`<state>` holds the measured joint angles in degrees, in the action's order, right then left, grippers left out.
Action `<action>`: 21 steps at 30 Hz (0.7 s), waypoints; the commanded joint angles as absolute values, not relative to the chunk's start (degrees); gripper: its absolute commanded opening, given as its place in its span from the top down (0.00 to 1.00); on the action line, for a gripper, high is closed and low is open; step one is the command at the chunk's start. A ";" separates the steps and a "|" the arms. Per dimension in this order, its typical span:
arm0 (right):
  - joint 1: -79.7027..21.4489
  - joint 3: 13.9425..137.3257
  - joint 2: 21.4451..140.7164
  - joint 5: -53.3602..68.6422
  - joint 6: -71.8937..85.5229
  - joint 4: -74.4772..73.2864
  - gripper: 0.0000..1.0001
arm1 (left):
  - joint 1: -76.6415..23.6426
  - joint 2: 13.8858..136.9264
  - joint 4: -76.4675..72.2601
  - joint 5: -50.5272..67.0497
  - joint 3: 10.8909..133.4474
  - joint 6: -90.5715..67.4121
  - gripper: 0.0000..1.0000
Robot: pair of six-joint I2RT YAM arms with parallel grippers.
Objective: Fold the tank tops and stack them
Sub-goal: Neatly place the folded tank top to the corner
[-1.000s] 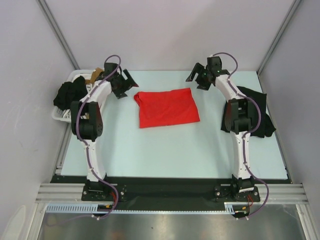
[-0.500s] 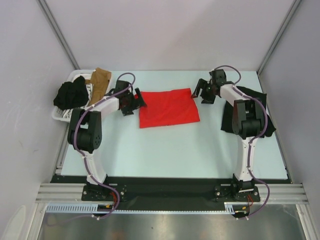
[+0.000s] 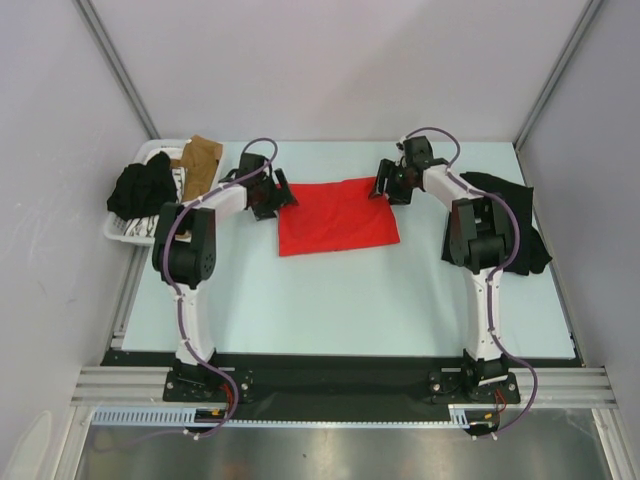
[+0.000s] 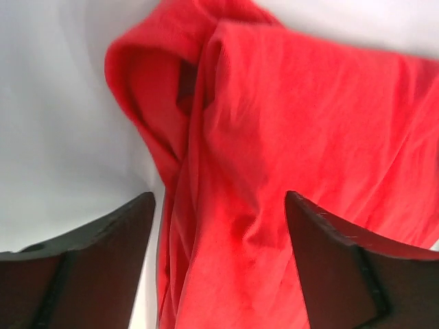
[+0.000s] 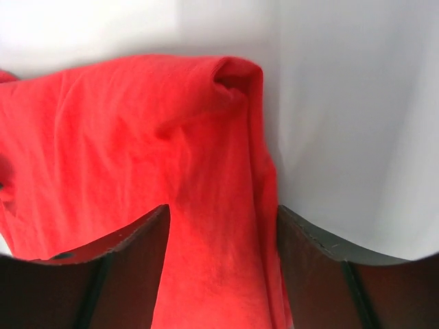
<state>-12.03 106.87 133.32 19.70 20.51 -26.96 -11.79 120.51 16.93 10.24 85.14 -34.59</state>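
Standing over the red tank top (image 3: 337,217), one gripper at each far corner.
The red top lies flat in the middle of the table (image 3: 340,310). The left gripper (image 3: 272,195) is at its far left corner and the right gripper (image 3: 392,182) at its far right corner. Both have their fingers (image 4: 103,260) apart, with red cloth between them, not pinched. The black tank top (image 3: 532,245) lies by the right arm.
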 commanded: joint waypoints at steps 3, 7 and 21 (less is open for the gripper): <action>-12.57 108.72 136.14 20.65 20.65 -28.30 0.42 | -11.69 123.66 16.70 11.77 88.24 -35.86 0.26; -12.57 109.16 137.81 22.85 21.36 -27.60 0.55 | -11.69 126.55 14.69 14.75 88.77 -37.44 0.39; -13.53 100.49 133.61 24.17 22.68 -23.04 1.00 | -10.99 125.17 9.41 17.14 83.35 -37.35 1.00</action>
